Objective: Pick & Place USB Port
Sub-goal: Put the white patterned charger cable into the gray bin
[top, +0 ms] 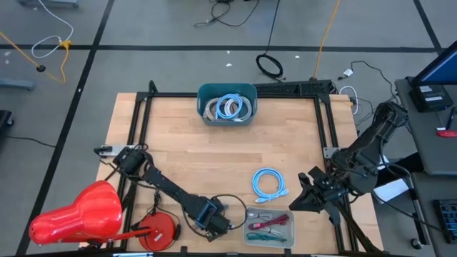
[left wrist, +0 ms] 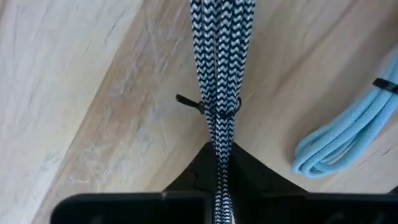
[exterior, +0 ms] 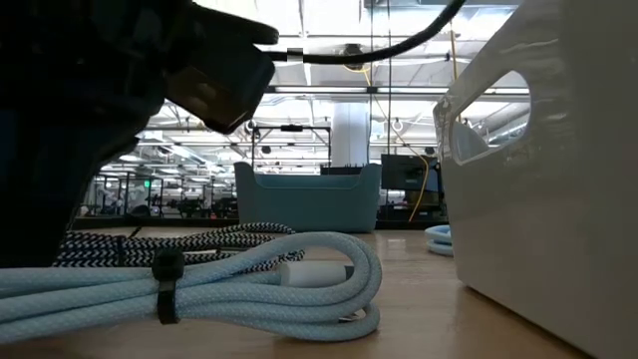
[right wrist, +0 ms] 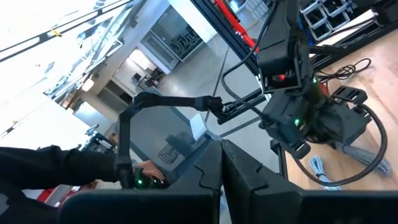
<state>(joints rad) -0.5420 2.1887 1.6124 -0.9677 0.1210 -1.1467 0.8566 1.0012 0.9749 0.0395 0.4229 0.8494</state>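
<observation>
A black-and-white braided cable bundle (left wrist: pixel 222 56), bound by a black tie (left wrist: pixel 214 109), lies on the table near its near edge. My left gripper (left wrist: pixel 221 168) is shut on it; in the high view the gripper (top: pixel 214 220) sits low over the table. In the low view the braided bundle (exterior: pixel 189 244) lies behind a light blue coiled cable (exterior: pixel 249 284). My right gripper (right wrist: pixel 221 163) is shut and empty, hovering at the table's right side (top: pixel 310 198). My left gripper pinches the braided bundle between its two fingers just behind the black tie (left wrist: pixel 219 134). The fingers point down from above and lie along the bundle. The rest of the bundle runs away from the fingers flat over the wood.
A teal bin (top: pixel 227 104) holding coiled cables stands at the far edge. Another light blue coil (top: pixel 268 183) lies right of centre. A pale tray (top: pixel 270 230) with red and green cables sits at the near edge. A person's hand (right wrist: pixel 146 171) shows beyond the table.
</observation>
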